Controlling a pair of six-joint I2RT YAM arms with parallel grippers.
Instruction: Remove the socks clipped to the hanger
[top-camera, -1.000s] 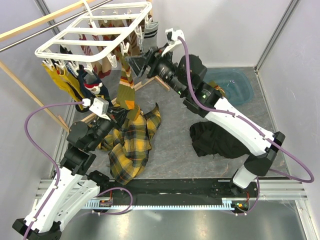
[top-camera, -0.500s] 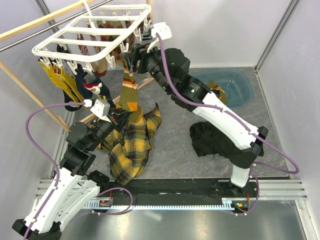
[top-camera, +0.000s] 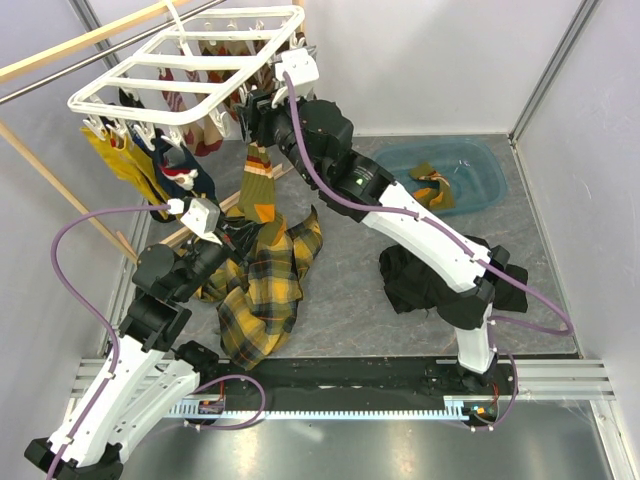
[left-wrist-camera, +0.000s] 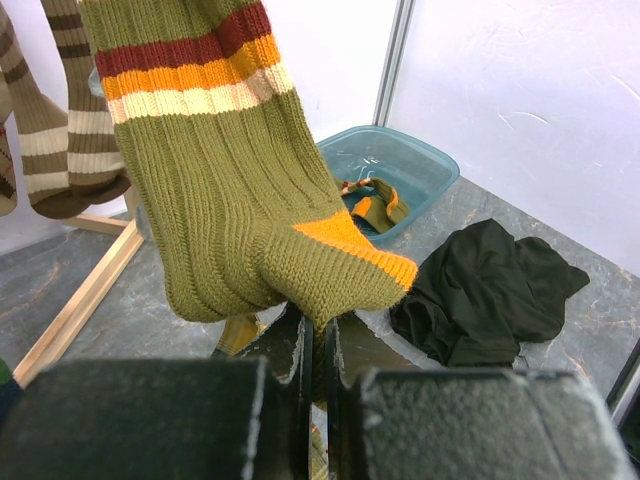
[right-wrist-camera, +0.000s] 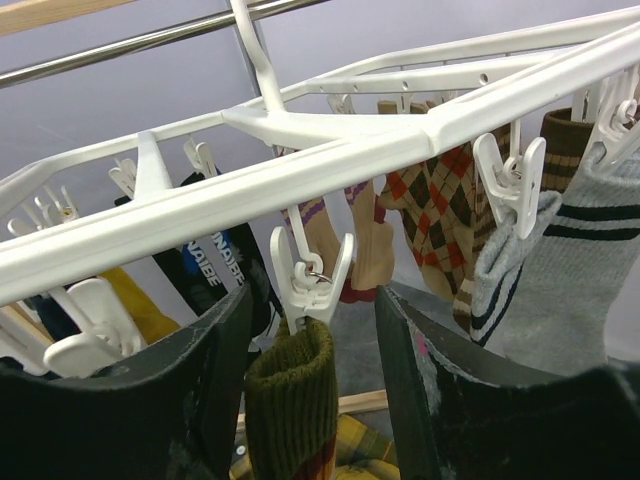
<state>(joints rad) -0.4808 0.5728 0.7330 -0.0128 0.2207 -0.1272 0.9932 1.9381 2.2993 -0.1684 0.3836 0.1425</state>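
Olive sock (left-wrist-camera: 230, 200) pinched in left tool (left-wrist-camera: 315, 385), right tool (right-wrist-camera: 312, 325) open around its cuff

The olive sock (left-wrist-camera: 230, 200) runs off the top edge above the left jaws, and its foot is pinched in their shut slit. Between the right jaws its cuff passes the bottom edge; the hanger (right-wrist-camera: 330, 160) is cropped on both sides.

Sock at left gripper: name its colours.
Olive sock, red, orange, cream stripes; best in left wrist view.
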